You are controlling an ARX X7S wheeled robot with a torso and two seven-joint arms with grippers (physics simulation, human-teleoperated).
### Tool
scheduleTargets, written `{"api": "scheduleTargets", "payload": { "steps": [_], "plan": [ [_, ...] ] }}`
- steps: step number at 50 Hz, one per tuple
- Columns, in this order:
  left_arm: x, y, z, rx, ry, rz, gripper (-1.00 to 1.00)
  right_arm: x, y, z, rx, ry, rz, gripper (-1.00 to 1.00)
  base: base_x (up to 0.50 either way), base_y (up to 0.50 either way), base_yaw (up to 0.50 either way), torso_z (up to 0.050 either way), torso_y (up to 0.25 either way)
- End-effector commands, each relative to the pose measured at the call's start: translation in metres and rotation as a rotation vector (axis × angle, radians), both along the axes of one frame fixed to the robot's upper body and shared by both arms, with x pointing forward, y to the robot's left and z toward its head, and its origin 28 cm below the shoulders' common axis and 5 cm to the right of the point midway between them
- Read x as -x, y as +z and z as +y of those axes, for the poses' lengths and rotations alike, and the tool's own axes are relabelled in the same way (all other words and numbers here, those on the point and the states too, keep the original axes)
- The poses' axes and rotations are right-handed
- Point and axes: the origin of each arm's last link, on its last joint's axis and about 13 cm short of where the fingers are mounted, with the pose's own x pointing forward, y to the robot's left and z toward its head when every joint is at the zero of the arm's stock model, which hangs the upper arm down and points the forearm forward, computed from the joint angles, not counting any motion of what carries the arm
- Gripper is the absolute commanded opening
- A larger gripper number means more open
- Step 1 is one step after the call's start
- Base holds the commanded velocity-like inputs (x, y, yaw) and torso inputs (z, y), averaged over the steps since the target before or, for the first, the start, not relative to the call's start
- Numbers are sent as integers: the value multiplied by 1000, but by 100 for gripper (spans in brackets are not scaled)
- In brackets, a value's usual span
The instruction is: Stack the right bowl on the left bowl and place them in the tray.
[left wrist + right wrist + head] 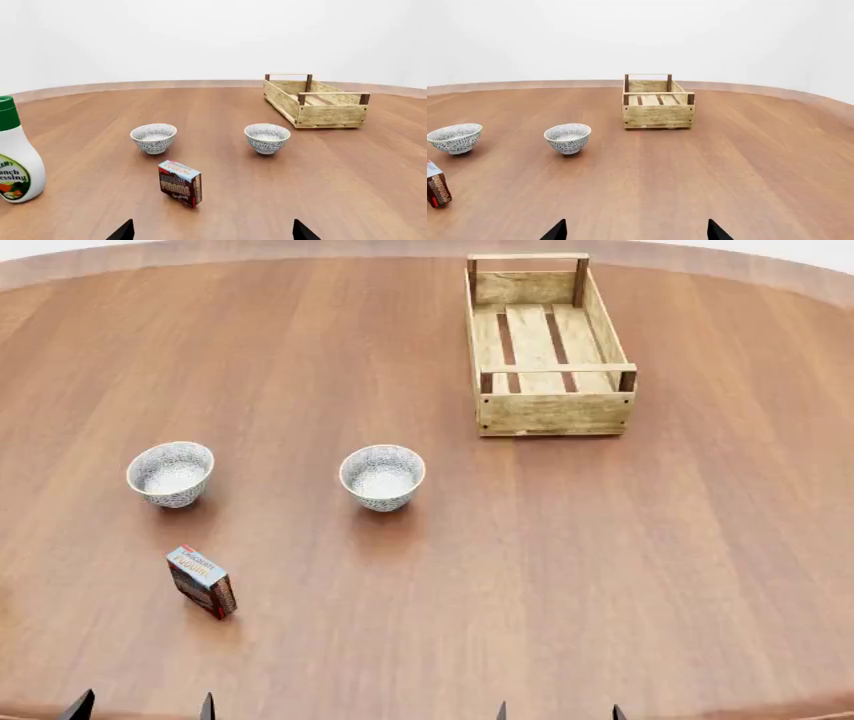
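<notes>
Both bowls sit upright on the wooden counter, side by side and well apart. The left bowl and the right bowl are alike: pale, patterned, nothing inside. Neither is stacked on the other.

The tray stands farther back and to the right of the right bowl, long side running away from the robot. It holds nothing; its floor slats show bare.

The left gripper shows only as two dark finger tips at the near counter edge, spread apart, nothing between them. The left bowl lies well ahead of these fingers, untouched. The right gripper shows likewise: two tips spread, holding nothing. The right bowl lies ahead and to the left of them, well clear.

A small pudding box stands tilted on the counter, nearer the robot than the left bowl. In the left wrist view a ranch dressing bottle stands upright beside the box, well apart from it.
</notes>
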Motion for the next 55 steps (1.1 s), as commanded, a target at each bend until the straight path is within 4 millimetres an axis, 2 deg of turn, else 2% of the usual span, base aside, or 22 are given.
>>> {"api": "scheduleTargets", "payload": {
  "steps": [1, 42, 55],
  "plan": [
    [0, 0, 0, -3, -1, 5, 100, -1, -1, 0, -1, 0, 4, 100, 0, 0, 0, 0, 0],
    [2, 4, -1, 39, -24, 0, 100, 1, -1, 0, -3, -3, 2, 100, 0, 0, 0, 0, 0],
    [2, 3, -1, 23, -27, -10, 100, 1, -1, 0, -1, 0, 1, 100, 0, 0, 0, 49, -5]
  ]
}}
